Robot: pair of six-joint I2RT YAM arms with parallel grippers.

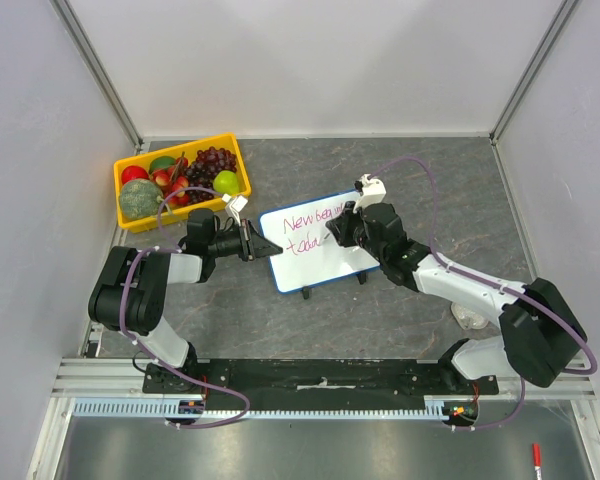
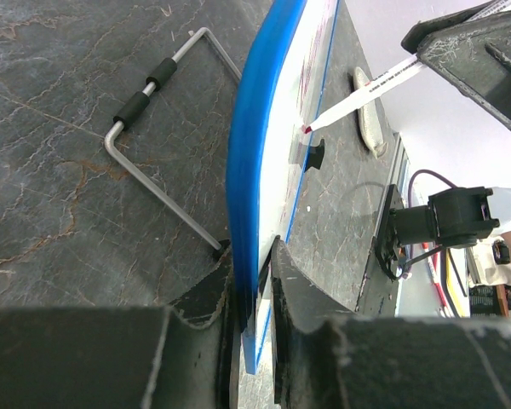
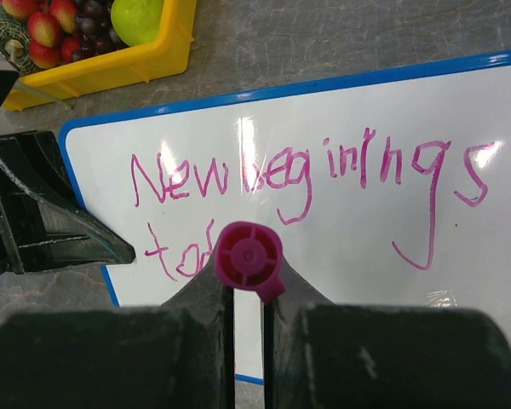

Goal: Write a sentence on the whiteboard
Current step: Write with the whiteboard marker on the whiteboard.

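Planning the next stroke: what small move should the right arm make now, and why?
Probably slide the marker slightly rightward along the whiteboard: the sentence has a second line showing only "toda", and the left gripper clamps the board edge.

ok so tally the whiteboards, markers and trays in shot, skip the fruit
whiteboard: 1
markers: 2 (held marker, loose marker)
tray: 1
total: 4
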